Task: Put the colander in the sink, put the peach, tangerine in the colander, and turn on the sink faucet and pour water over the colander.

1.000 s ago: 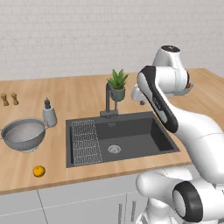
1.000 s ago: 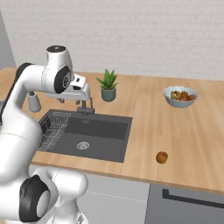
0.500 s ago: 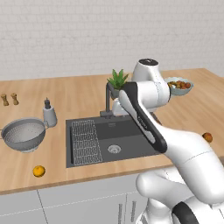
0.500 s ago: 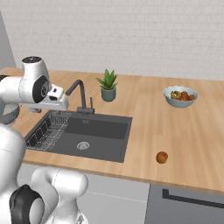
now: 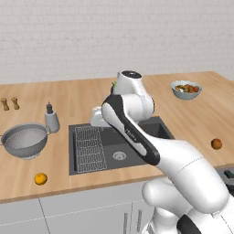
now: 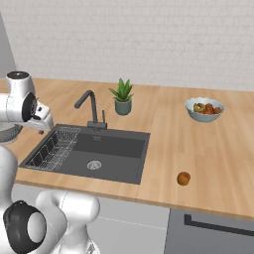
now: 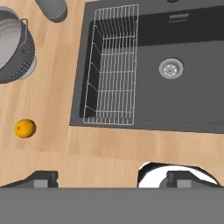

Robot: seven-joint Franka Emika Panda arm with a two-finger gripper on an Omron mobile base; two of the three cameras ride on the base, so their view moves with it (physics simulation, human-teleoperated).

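So nothing of the task is done yet. The colander (image 5: 25, 141) sits on the counter (image 5: 82, 96) at the left edge of the left base view, well apart from the sink (image 5: 137, 141); in the hand view it is cut off at the upper left. The sink is bare apart from the wire rack (image 5: 90, 148) on its left side and the drain (image 5: 119, 155). The tangerine (image 5: 40, 178) lies on the counter at lower left of the left base view, below the colander and near the front edge. The peach (image 6: 183, 178) lies on the counter right of the sink, lower right of centre in the right base view. The faucet (image 6: 89, 106) stands behind the sink, and no water runs from it. Left to do: colander into the sink, both fruits into it, tap on.

The gripper (image 7: 109, 179) hangs over the counter's front strip by the sink's left side, looking straight down; jaws wide apart, holding nothing.

Surface and room: light wooden counter, white brick wall behind, pale cabinet fronts below. Also on the counter are a potted plant (image 6: 122, 97) behind the sink, a pale bowl of fruit (image 6: 204, 109) at the right, a grey soap bottle (image 5: 51, 119) just right of the colander, and two small shakers (image 5: 10, 103) at far left.
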